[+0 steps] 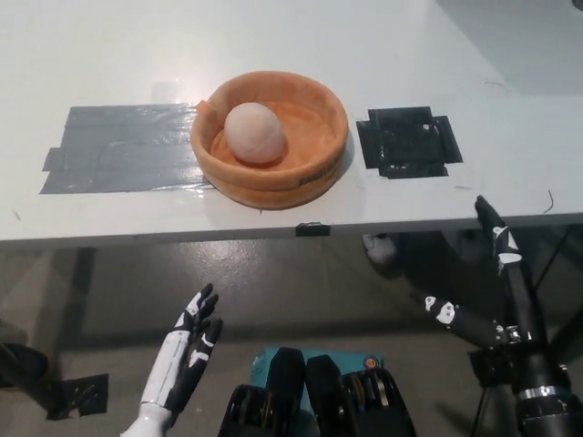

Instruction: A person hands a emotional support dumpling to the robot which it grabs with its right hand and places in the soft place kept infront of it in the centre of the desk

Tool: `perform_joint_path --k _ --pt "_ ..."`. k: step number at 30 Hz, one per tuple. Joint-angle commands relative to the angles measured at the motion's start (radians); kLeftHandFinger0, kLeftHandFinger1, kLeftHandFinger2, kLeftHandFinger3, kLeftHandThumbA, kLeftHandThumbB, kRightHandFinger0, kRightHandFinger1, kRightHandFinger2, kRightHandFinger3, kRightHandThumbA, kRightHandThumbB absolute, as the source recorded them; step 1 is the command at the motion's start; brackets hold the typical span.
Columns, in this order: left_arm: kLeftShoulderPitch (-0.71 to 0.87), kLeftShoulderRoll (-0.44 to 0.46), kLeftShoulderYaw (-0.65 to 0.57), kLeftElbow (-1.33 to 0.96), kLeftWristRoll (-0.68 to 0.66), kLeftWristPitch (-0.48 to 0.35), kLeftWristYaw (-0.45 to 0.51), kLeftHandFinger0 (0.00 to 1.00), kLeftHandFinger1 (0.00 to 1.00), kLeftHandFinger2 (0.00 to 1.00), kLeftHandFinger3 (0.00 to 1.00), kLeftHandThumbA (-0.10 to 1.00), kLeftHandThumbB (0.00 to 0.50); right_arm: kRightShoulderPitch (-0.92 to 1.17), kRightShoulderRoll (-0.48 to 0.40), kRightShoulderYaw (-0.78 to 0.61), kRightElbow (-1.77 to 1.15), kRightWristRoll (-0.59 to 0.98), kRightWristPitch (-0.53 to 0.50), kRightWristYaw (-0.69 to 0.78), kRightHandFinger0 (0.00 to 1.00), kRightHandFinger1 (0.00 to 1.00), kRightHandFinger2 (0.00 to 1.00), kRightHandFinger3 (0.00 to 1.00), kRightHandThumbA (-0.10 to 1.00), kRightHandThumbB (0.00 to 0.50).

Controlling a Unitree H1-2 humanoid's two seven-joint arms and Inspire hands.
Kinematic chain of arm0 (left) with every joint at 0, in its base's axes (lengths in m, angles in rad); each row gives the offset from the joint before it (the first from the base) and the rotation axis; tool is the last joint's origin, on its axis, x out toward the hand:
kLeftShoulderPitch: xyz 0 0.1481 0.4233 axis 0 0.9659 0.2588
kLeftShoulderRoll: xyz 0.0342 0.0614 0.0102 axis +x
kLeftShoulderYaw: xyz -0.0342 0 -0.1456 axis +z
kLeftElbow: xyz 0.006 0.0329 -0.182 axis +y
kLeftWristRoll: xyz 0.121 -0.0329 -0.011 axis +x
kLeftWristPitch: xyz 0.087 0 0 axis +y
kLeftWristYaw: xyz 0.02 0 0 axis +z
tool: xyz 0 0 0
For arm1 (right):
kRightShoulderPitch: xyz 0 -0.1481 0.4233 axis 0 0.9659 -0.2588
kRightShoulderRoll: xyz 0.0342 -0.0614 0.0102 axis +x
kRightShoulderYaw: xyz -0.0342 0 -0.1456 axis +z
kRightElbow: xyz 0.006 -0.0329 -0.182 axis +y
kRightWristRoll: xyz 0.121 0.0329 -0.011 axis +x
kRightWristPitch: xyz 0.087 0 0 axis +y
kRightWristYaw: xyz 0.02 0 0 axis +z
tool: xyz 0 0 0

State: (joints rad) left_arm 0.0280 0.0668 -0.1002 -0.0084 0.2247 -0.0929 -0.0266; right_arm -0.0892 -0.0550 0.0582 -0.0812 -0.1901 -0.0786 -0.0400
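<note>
Resting inside the orange soft bed (310, 168) at the desk (273, 36) centre, against its left inner wall: the pale emotional support dumpling (254, 133). Right hand (496, 296) released, fingers spread, below the desk's front edge at lower right. Left hand (187, 350) likewise empty, fingers apart, low at lower left. Grey tape patch (118, 147) left of the bed, black one (407, 141) right.

Open desk (383, 36) all round the dumpling-filled soft orange bowl (310, 173), nothing overhead.
</note>
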Motion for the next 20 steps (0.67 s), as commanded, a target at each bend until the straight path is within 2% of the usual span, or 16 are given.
perform_joint_path --k 1,4,6,11,15,20 --pt "-0.024 -0.028 0.025 -0.012 -0.034 -0.042 0.037 1.00 1.00 1.00 1.00 0.98 0.062 -0.020 0.022 -0.009 0.065 0.135 -0.075 0.047 1.00 1.00 1.00 1.00 1.00 0.146" --pt "-0.034 -0.037 0.028 -0.009 -0.023 -0.026 0.034 1.00 1.00 1.00 1.00 0.96 0.053 -0.014 0.032 0.003 0.106 0.148 -0.088 0.058 1.00 1.00 1.00 1.00 1.00 0.140" --pt "-0.039 -0.036 0.026 0.006 -0.009 -0.033 0.034 1.00 1.00 1.00 1.00 0.97 0.038 0.003 0.030 0.020 0.113 0.148 -0.076 0.079 1.00 1.00 1.00 1.00 1.00 0.159" --pt "-0.047 -0.028 0.028 0.023 -0.020 -0.038 0.019 1.00 1.00 1.00 1.00 0.95 0.057 0.019 0.022 0.072 0.170 0.125 -0.112 0.111 1.00 1.00 1.00 1.00 1.00 0.175" --pt "-0.061 -0.013 0.037 0.019 -0.025 -0.035 0.014 1.00 1.00 1.00 1.00 0.94 0.054 0.011 0.021 0.109 0.212 0.112 -0.119 0.130 1.00 1.00 1.00 1.00 1.00 0.232" --pt "-0.087 0.002 0.053 0.022 -0.038 -0.034 0.008 1.00 1.00 1.00 1.00 0.93 0.060 -0.007 0.020 0.104 0.242 0.137 -0.127 0.138 1.00 1.00 1.00 1.00 1.00 0.242"
